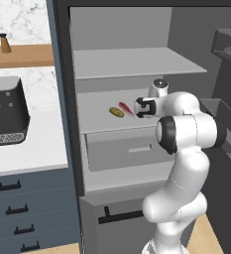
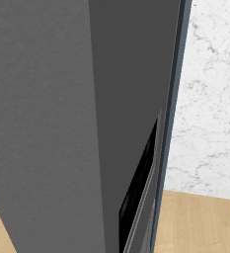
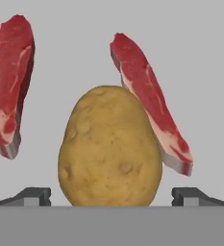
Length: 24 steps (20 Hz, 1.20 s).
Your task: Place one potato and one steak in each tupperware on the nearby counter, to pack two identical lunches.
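Note:
On a grey fridge shelf lies a yellow-brown potato (image 1: 116, 112) with a red steak (image 1: 125, 108) just to its right. My gripper (image 1: 135, 107) reaches onto that shelf from the right, close to the steak. In the hand view the potato (image 3: 110, 146) stands large between my open gripper (image 3: 111, 197), one dark fingertip (image 3: 34, 196) on each side and apart from it. One steak (image 3: 149, 101) lies behind the potato to the right, and a second steak (image 3: 10, 81) lies off to the left. The white counter (image 1: 32, 144) is to the left of the fridge. The tupperware is out of view.
The fridge has an upper shelf (image 1: 132, 62) and a drawer (image 1: 129, 149) below the food shelf. A black appliance (image 1: 5, 111) sits on the counter. A wooden wall shelf (image 1: 23, 55) carries two shakers. The grey fridge door (image 2: 62, 123) stands close in the right base view.

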{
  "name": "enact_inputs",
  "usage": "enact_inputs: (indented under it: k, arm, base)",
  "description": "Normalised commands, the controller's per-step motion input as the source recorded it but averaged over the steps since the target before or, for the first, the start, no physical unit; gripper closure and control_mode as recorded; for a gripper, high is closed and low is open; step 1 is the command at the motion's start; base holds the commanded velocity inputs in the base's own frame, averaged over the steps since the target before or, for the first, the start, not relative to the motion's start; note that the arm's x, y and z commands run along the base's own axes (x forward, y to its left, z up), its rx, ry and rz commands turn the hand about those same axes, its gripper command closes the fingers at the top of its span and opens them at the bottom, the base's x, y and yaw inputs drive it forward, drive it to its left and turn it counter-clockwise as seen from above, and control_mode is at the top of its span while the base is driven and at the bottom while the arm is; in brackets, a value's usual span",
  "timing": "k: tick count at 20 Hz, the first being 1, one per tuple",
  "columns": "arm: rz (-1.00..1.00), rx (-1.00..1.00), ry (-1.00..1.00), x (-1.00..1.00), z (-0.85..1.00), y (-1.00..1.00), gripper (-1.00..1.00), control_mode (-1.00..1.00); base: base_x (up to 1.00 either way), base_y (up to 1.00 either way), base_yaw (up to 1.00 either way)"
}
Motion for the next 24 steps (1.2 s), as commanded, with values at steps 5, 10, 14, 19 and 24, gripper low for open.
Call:
enact_inputs:
  k: [5, 10, 14, 19, 24]
  arm:
    - [0.04, 0.0, 0.02, 0.19, -0.02, 0.0, -1.0, -1.0]
    - [0.03, 0.0, 0.0, 0.07, -0.2, 0.0, -1.0, -1.0]
    - [0.02, 0.0, 0.01, 0.0, -0.23, 0.0, -1.0, -1.0]
    - [0.01, 0.0, 0.0, 0.0, -0.15, 0.07, -1.0, -1.0]
    - [0.0, 0.0, 0.0, 0.0, -0.03, 0.05, 1.0, -1.0]
  base:
    - [0.0, 0.0, 0.0]
    - [0.0, 0.0, 0.0]
    - [0.0, 0.0, 0.0]
    - [0.0, 0.0, 0.0]
    - [0.0, 0.0, 0.0]
